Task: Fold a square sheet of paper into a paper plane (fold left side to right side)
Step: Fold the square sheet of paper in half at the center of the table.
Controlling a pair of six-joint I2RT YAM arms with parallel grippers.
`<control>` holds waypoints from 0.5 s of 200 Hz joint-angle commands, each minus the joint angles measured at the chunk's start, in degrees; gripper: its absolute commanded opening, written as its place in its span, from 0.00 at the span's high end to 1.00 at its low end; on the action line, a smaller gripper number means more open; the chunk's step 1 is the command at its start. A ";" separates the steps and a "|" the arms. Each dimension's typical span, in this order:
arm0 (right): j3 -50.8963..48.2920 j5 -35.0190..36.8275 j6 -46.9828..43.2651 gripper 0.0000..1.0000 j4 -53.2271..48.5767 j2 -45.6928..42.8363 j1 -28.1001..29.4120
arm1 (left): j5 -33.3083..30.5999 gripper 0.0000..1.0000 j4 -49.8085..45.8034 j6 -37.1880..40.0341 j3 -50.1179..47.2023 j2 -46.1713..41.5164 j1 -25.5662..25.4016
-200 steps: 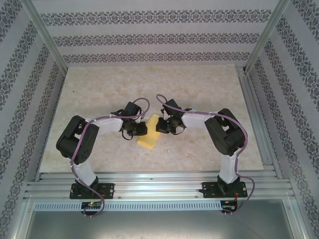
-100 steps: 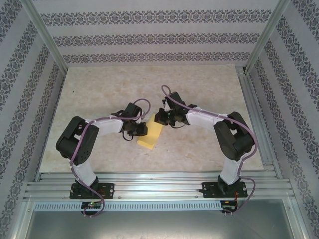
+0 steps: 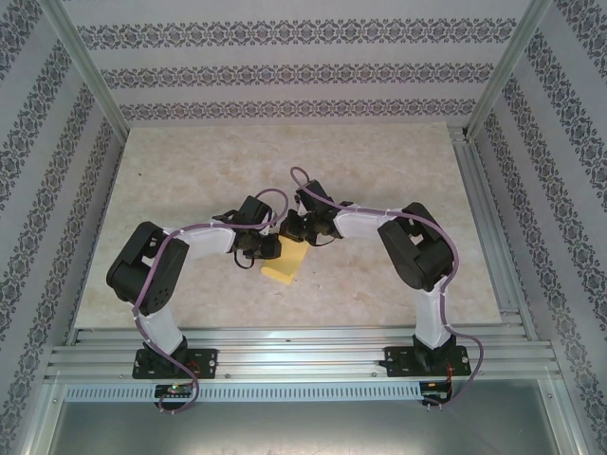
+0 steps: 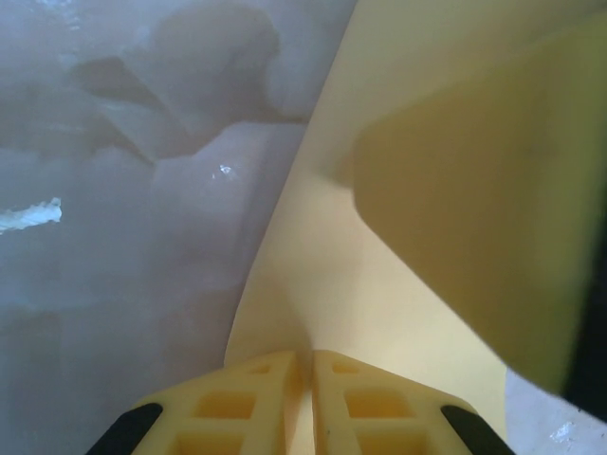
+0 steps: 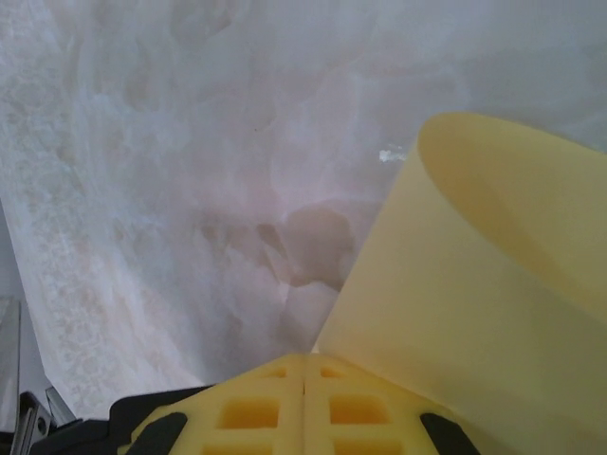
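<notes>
The square sheet of paper [image 3: 285,266] is a mustard-yellow shape lying mid-table between the two grippers. My left gripper [image 3: 270,248] sits at its left edge. In the left wrist view the left gripper [image 4: 303,358] is shut, with the paper [image 4: 379,284] coming out from between its fingers and a darker raised flap at the upper right. My right gripper [image 3: 293,227] is over the sheet's far end. In the right wrist view the right gripper [image 5: 303,358] is shut at a corner of the paper [image 5: 474,284], which curls upward to the right.
The pale marbled tabletop [image 3: 190,171] spreads out on all sides. Aluminium rails run along the right side [image 3: 484,218] and the near edge [image 3: 303,346]. Patterned walls close in the back and both sides.
My right gripper has swung left and slightly away, taking the far end of the paper with it, so less yellow shows from above. The left arm has stayed put.
</notes>
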 commanded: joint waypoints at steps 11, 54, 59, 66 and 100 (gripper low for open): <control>2.48 0.74 0.98 1.00 1.63 2.83 0.63 | -3.65 0.85 -5.83 1.60 -2.56 4.25 -1.57; 4.38 3.97 -1.80 1.00 -1.93 5.52 0.63 | -3.96 0.85 -5.99 1.76 -2.83 4.21 -1.63; 4.70 4.53 -2.23 1.00 -2.48 5.70 0.55 | -4.09 0.85 -5.99 1.76 -2.93 4.22 -1.64; 5.10 5.09 -2.88 1.00 -2.99 6.00 0.50 | -4.07 0.85 -6.12 1.86 -2.91 4.31 -1.62; 7.31 8.88 -6.15 1.00 -6.93 6.82 -0.46 | -4.19 0.85 -5.64 1.73 -3.61 4.28 -1.72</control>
